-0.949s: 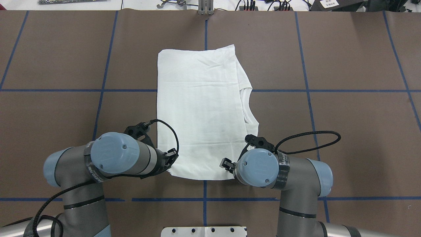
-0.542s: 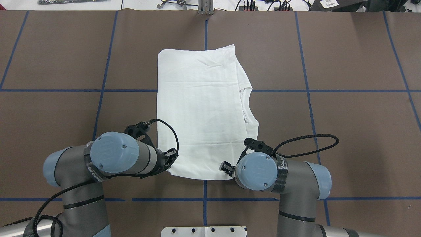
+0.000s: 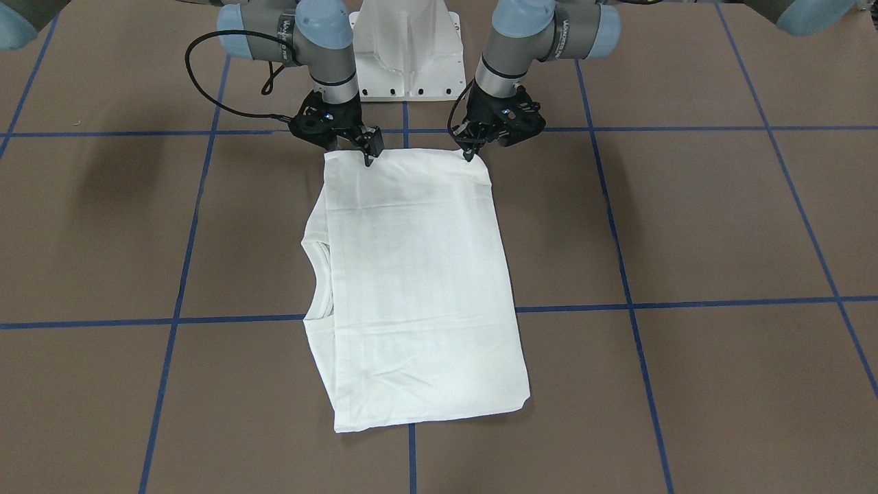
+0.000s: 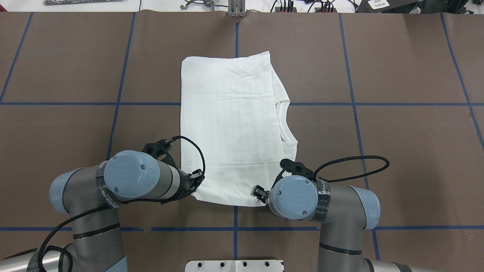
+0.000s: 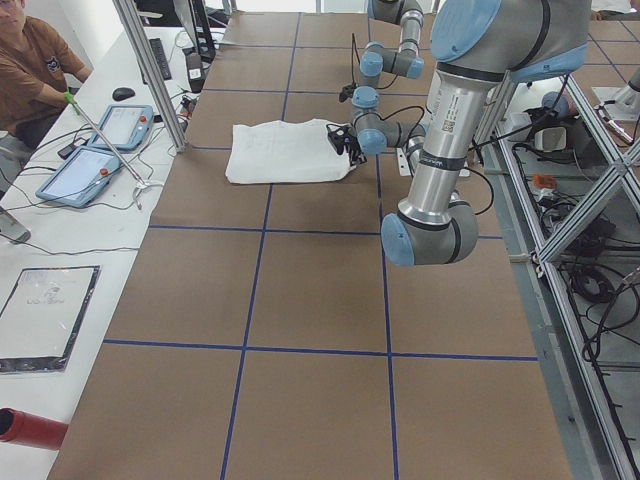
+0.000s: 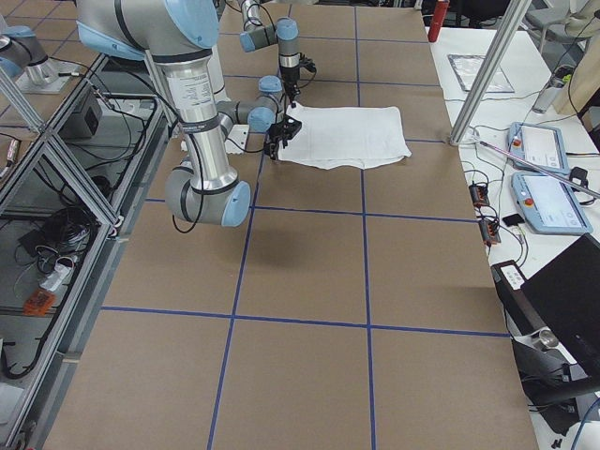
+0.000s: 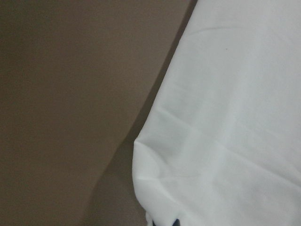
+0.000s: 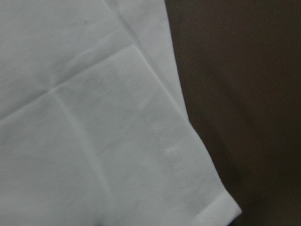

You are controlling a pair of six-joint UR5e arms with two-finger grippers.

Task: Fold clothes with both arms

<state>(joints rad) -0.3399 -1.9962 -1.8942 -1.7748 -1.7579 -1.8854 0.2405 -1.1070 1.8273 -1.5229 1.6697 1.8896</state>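
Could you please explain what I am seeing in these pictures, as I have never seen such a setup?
These are two robot arms at a brown table. One camera looks down from behind the robot, one faces it from across the table, two watch from the table's ends, and one sits on each wrist. A white shirt, already folded, lies flat. The left gripper and the right gripper are at the two corners of its edge nearest the robot; whether they have clamped the cloth cannot be told.
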